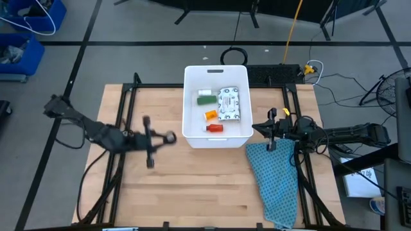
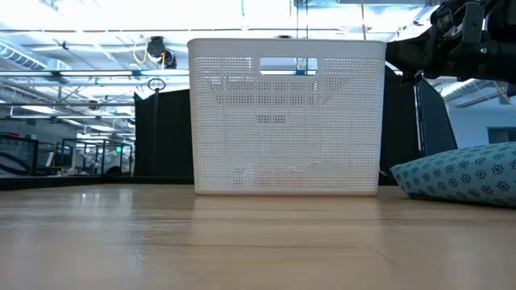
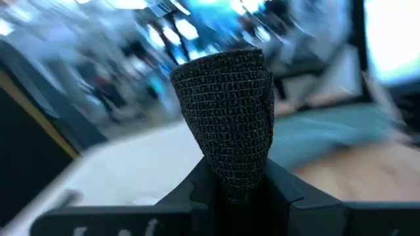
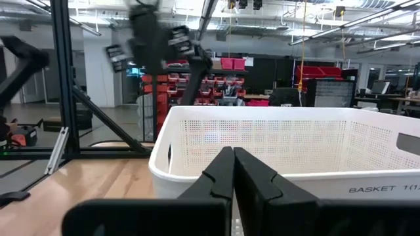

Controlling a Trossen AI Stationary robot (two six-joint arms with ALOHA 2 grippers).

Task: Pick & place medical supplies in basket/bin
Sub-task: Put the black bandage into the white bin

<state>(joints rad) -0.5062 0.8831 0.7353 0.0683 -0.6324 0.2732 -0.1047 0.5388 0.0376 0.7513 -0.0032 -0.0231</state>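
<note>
Wooden tabletop (image 1: 192,179) carries a white bin (image 1: 216,138) near its far middle, and a teal cloth (image 1: 276,176) lies just beside the bin's right near corner. From the low view the bin's perforated wall hides everything inside; only faint shapes show through the holes. From above, the bin holds a white bottle (image 1: 206,93), a green box (image 1: 206,100), a speckled white packet (image 1: 229,104), and two orange-red bottles (image 1: 210,115) near the front wall; the labels are too small to read.

Left gripper (image 1: 168,136) is above the tabletop, left of the bin and apart from it. Its jaws are closed on a black piece (image 3: 228,118), a rough woven-looking roll that sticks out past the fingers. The background in this wrist view is smeared and hard to make out.

Right gripper (image 1: 262,130) waits at the bin's right side, over the cloth's upper edge, with its jaws fully closed and holding nothing. Its wrist view shows the bin's wall close in front.
</note>
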